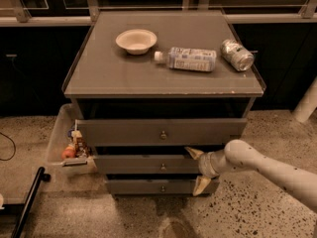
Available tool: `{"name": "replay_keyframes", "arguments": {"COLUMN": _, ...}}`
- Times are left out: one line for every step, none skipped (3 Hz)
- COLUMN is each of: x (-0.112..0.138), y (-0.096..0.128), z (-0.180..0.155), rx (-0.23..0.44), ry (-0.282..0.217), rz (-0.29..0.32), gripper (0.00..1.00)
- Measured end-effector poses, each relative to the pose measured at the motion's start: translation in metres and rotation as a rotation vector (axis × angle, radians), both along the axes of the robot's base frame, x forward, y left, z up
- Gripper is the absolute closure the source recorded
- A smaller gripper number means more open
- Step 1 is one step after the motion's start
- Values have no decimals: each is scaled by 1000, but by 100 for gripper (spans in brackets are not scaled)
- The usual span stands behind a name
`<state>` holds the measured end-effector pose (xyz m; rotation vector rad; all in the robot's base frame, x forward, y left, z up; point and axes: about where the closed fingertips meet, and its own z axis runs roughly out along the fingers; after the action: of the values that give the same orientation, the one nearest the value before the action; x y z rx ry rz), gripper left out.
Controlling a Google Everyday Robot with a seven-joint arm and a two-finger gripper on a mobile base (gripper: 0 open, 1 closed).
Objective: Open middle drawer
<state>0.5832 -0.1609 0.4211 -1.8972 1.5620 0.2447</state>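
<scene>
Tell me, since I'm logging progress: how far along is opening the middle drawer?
Done: the gripper is at the middle drawer front, right of its knob. In hand: its open fingers straddle the front's right part, nothing gripped. Left: closing on the drawer and pulling it out; it does not look pulled out yet.

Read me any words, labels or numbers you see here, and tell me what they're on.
Bottle label: printed, too blurred to read.
Can: nothing legible.
Packets in the bin: illegible.
Gripper, open at the middle drawer: unmarked.
</scene>
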Motion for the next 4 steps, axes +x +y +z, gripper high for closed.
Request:
{"name": "replay_keyframes", "arguments": {"x": 10, "y": -3, "z": -14, "rx": 7, "ry": 22, "rz": 1, "gripper": 0}}
{"name": "replay_keyframes", "arguments": {"x": 17, "y": -8, "z": -24, "rx": 3, "ry": 36, "rz": -6, "gripper": 0}}
{"name": "replay_keyframes", "arguments": {"x": 22, "y": -13, "z": -30, "rx": -14, "ry": 45, "rz": -28, "gripper": 0}}
{"name": "replay_keyframes", "arguments": {"x": 22, "y": -13, "z": -30, "rx": -13, "ry": 45, "rz": -28, "gripper": 19}}
